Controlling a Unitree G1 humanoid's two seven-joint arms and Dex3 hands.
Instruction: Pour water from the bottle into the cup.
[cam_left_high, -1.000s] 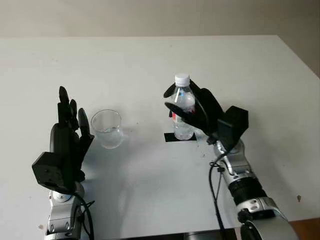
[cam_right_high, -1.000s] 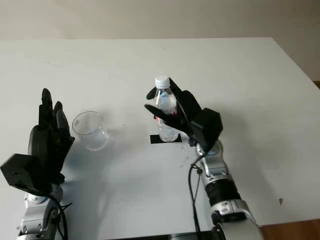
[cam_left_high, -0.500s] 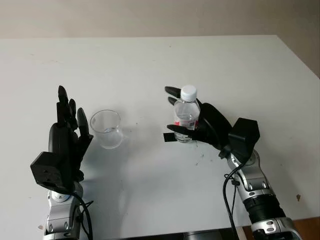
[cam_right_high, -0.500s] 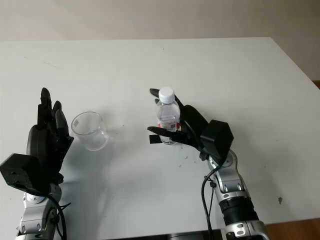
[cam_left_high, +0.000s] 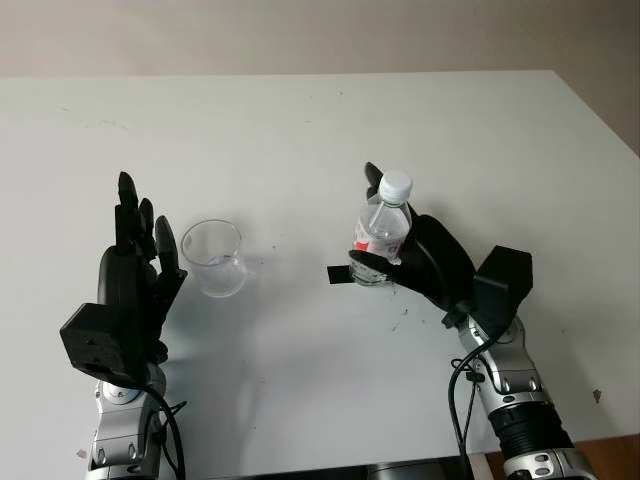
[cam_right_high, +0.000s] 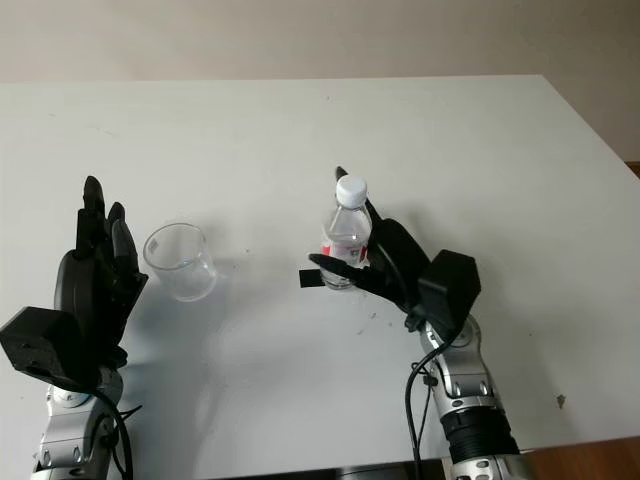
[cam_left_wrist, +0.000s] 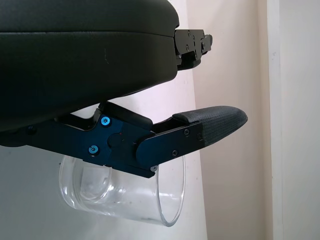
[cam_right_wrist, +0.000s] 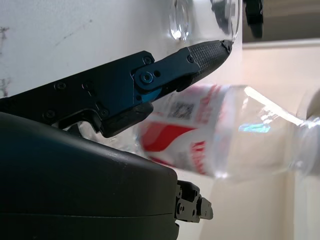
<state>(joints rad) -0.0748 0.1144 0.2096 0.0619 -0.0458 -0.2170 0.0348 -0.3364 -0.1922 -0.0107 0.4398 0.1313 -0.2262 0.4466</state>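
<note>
Not gripping the bottle (cam_left_high: 383, 237), right hand (cam_left_high: 420, 262) has its fingers spread open around the lower body, 1 finger crossing the front just under the red label. Bottle is clear plastic, white cap on, tilted slightly, cap leaning toward the far right. Its base sits above the black mark (cam_left_high: 337, 274) on the white worktop (cam_left_high: 300, 130); cannot tell whether the base touches the surface. Right wrist view shows a finger (cam_right_wrist: 165, 75) lying across the bottle beside the red label.

Cup (cam_left_high: 214, 257) stands upright on the worktop, well left of the bottle, clear, with what may be a little water at the bottom. Nothing touches it.

Left hand (cam_left_high: 135, 270) is open and holds nothing, raised with fingers pointing up and away, just left of the cup and apart from it. Left wrist view shows the cup (cam_left_wrist: 125, 197) beyond 1 finger (cam_left_wrist: 210, 125), with a gap between them.

A few small specks lie on the worktop near the right wrist.
</note>
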